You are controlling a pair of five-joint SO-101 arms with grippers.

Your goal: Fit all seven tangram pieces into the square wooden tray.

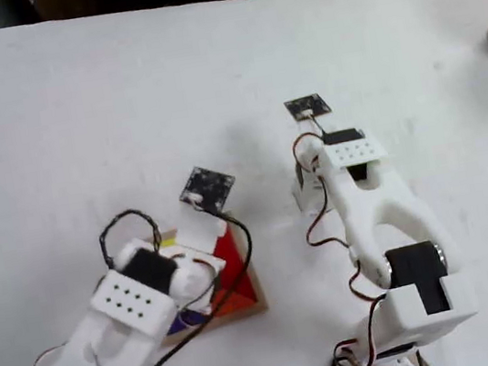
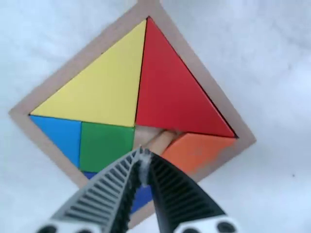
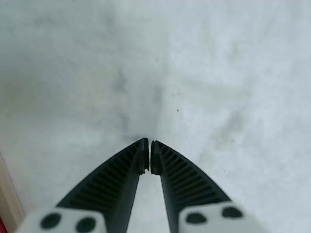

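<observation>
The wooden tray (image 2: 80, 60) lies on the white table (image 3: 218, 73), directly under my left gripper (image 2: 144, 158). In it sit a yellow triangle (image 2: 97, 87), a red triangle (image 2: 170, 92), a blue triangle (image 2: 60, 136), a green square (image 2: 104, 145) and an orange piece (image 2: 199, 150). A small gap of bare wood (image 2: 155, 138) shows between them. My left jaws are pressed together, their tips over that gap. My right gripper (image 3: 148, 155) hangs over the table near the tray, jaws together too.
</observation>
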